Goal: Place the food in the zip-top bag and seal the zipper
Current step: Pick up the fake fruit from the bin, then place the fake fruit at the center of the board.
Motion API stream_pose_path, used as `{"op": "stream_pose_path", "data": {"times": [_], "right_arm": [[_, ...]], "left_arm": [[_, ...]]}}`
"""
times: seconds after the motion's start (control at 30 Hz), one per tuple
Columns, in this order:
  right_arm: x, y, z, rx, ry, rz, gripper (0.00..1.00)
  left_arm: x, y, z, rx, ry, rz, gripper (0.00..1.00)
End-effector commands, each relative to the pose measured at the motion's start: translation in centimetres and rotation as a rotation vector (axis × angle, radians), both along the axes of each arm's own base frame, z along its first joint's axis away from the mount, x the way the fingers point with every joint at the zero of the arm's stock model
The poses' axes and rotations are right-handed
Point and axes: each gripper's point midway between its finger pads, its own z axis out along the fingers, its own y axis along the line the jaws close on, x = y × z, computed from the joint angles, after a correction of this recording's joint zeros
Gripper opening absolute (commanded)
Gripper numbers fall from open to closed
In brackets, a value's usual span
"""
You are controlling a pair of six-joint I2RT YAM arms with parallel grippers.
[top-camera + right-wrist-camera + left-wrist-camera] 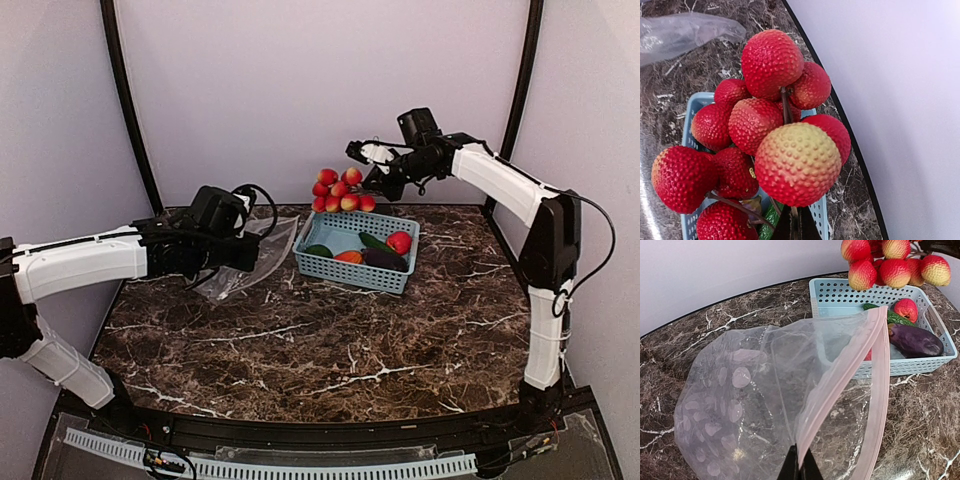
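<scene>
Grip noted: left hand [800,467] pinched the zip-top bag [735,400] at its zipper [840,385], mouth gaping toward the basket [345,268]. Above it hung the ball cluster [342,190], stem clamped in the right hand [794,227]. Best swung left and released well inside the mouth.

bag [252,256] left of basket [352,276], cluster [340,190] above it

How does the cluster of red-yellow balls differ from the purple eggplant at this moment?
The cluster hangs in the air from the shut right gripper, while the eggplant lies in the blue basket. The cluster is many bumpy round balls on stems; the eggplant is one smooth long body. Both are toy food.
</scene>
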Motion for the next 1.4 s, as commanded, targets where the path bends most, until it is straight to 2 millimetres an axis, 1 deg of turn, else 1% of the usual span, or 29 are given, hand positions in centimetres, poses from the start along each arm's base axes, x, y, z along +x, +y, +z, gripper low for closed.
{"op": "stream_pose_path", "data": {"times": [0.0,0.07,0.13,0.17,0.3,0.43,0.53,0.67,0.73,0.8,0.97,1.13,1.23,1.37], "right_arm": [[-2.4,-0.3,1.2,0.069,0.103,-0.026,0.0],[-3.2,-0.6,1.0,0.081,0.151,-0.047,0.0],[-4.8,-0.4,1.1,0.111,0.231,-0.03,0.0],[-5.6,-0.1,1.6,0.136,0.26,-0.013,0.0],[-9.5,0.7,4.7,0.275,0.357,0.075,0.0],[-12.8,1.2,7.5,0.375,0.45,0.146,0.0],[-14.8,1.2,8.9,0.429,0.509,0.194,0.0],[-17.0,1.3,10.0,0.492,0.582,0.248,0.0],[-17.6,1.3,10.0,0.517,0.612,0.261,0.0],[-17.9,1.6,9.7,0.532,0.638,0.274,0.0],[-17.8,2.8,8.5,0.551,0.711,0.295,0.0],[-17.7,4.3,7.2,0.542,0.747,0.315,0.0],[-17.8,5.2,7.0,0.542,0.766,0.332,0.0],[-18.0,6.0,6.4,0.535,0.79,0.342,0.0]], "left_arm": [[0.2,-0.4,0.1,-0.048,0.008,0.008,0.01],[0.2,-0.5,0.2,-0.059,0.007,0.009,0.01],[0.2,-0.5,0.1,-0.068,0.011,0.014,0.01],[0.2,-0.5,0.0,-0.074,0.016,0.021,0.01],[0.4,-0.8,-0.5,-0.099,0.034,0.039,0.01],[0.9,-1.0,-1.2,-0.136,0.052,0.082,0.01],[1.5,-1.3,-1.8,-0.17,0.063,0.114,0.01],[2.4,-2.3,-2.1,-0.21,0.07,0.124,0.01],[2.6,-2.8,-2.1,-0.236,0.072,0.121,0.01],[2.7,-3.4,-1.6,-0.271,0.066,0.11,0.01],[2.7,-4.4,0.9,-0.39,0.016,0.073,0.01],[2.1,-4.4,2.2,-0.431,0.006,0.054,0.01],[2.1,-4.8,2.9,-0.463,0.001,0.034,0.01],[2.0,-4.9,3.4,-0.479,-0.01,0.03,0.01]]}}
